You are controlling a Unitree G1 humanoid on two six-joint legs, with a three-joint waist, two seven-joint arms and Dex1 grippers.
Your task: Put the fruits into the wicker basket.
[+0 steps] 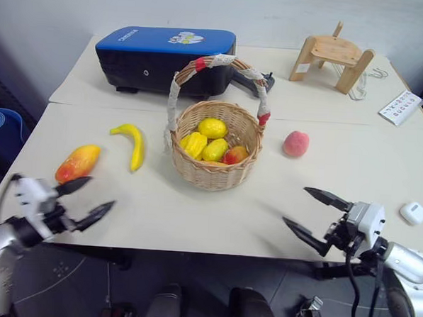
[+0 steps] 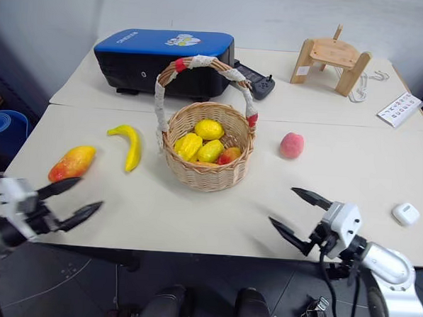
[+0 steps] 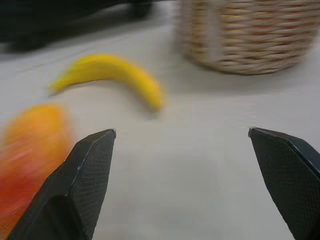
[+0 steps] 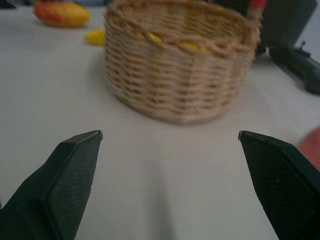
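Both my left gripper [image 1: 84,200] and right gripper [image 1: 315,213] have their fingers spread wide, empty. 3 fruits lie on the desk [image 1: 381,167] outside the wicker basket [image 1: 212,174]: mango [image 1: 77,163], banana [image 1: 132,144], peach [image 1: 295,144]. They look like light, stiff, probably slick plastic, so I'd pinch each across its narrow middle.

Mango [image 3: 30,160] blurred in my left wrist view, cut by frame edge, partly behind my finger. Banana [image 3: 107,75] soft too. Basket [image 3: 250,35] cropped at top in that view; handle, contents out of frame. Right wrist view: peach [image 4: 311,147] just red smear at edge; banana [image 4: 95,36] mostly hidden behind basket wall. Fruits in basket [image 1: 214,143] overlapped, lower ones hidden, couldn't count. Writing on paper [image 1: 401,107] at far right too small to read. Blue case [image 1: 164,53] partly behind handle.
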